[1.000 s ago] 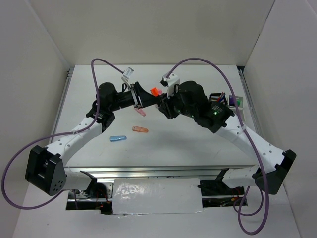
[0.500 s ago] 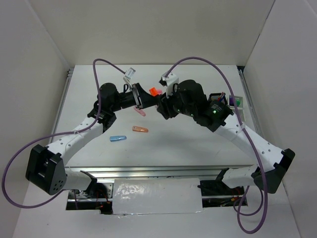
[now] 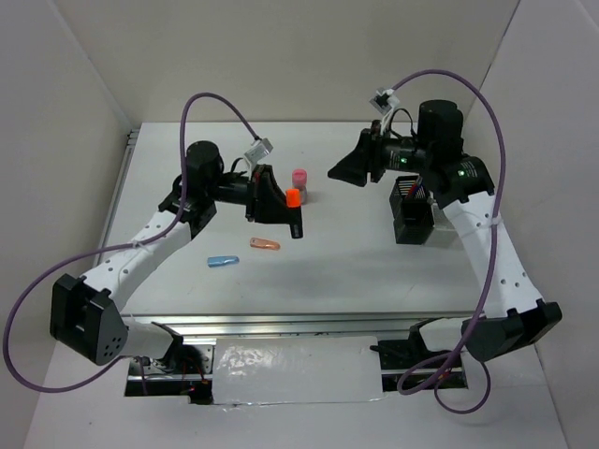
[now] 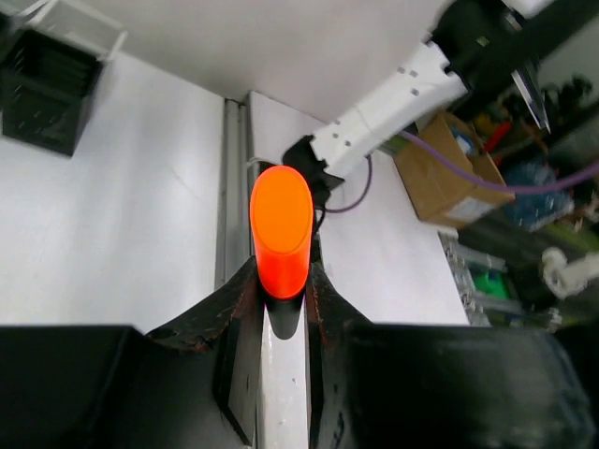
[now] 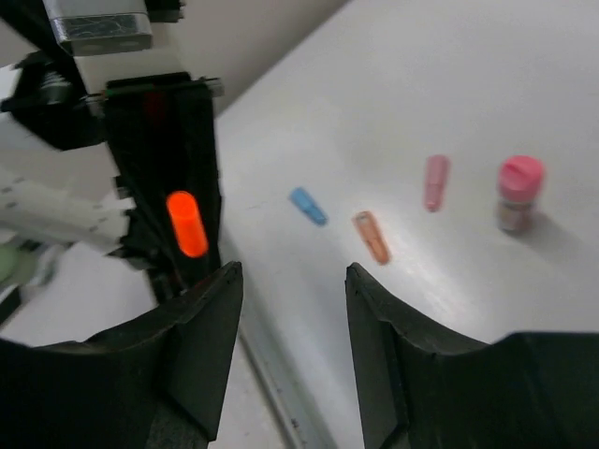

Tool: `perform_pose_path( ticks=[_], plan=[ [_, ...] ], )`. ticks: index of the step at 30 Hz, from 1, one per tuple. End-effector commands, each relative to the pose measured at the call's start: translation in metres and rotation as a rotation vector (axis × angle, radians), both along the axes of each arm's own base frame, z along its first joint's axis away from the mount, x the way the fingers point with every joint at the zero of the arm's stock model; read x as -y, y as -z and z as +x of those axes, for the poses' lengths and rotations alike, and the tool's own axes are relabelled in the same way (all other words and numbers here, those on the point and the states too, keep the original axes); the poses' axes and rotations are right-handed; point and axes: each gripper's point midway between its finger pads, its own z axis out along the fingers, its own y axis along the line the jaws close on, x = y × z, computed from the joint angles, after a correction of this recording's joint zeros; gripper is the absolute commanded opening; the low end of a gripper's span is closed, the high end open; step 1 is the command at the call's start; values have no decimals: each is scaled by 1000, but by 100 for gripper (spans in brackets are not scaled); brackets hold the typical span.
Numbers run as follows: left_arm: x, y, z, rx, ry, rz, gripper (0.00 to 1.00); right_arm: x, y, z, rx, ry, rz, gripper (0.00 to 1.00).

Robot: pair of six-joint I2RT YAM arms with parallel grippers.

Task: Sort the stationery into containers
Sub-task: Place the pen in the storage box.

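From above, we are gripping the orange highlighter (image 3: 293, 197) in our left claw (image 3: 281, 204), well apart from the mesh cup (image 3: 412, 217); the left wrist is confirming that pinch. Through the right wrist, our right claw (image 5: 292, 276) is gaping empty, with the blue cap (image 5: 307, 206), orange cap (image 5: 372, 236), pink cap (image 5: 436, 181) and pink-capped cylinder (image 5: 519, 192) lying unsorted.

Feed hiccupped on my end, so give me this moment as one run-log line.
left gripper: shut on orange highlighter | right gripper: open, empty | lying loose: blue cap, orange cap, pink-topped tube | pen cup: upright
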Motion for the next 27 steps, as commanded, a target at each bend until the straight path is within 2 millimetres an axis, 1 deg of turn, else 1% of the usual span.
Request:
perform_pose_path(
  ticks=[1,3,4,6,8,9,11,14,16,20,24,27],
  plan=[
    [3,-25,-28,235,157,-29,0,-28,-30,-60,-75,-368,154,57],
    [5,-31,-25,257,135,-38,0,-34,-29,-69,-71,-404,149,61],
    [6,-34,-26,265,134,-45,0,-41,-29,-78,-68,-440,144,62],
    [9,-33,-23,232,118,-44,0,-47,-21,-86,-77,-463,126,65],
    [13,-36,-26,230,125,-57,0,-53,-16,-95,-81,-492,119,67],
    [14,-37,-26,233,123,-57,0,-55,-13,-96,-85,-494,115,68],
    [17,-35,-27,232,120,-46,0,-57,-13,-99,-71,-510,109,69],
    [18,-32,-28,229,118,-34,0,-58,-17,-99,-47,-508,109,69],
    [20,-33,-29,236,124,-35,0,-60,-15,-97,-42,-494,98,69],
    [23,-35,-32,244,133,-37,0,-66,-12,-92,-33,-484,85,65],
    [26,-36,-30,239,127,-38,0,-71,-7,-96,-21,-497,63,56],
    [28,-34,-27,238,116,-36,0,-72,-2,-98,8,-501,37,53]
  ],
)
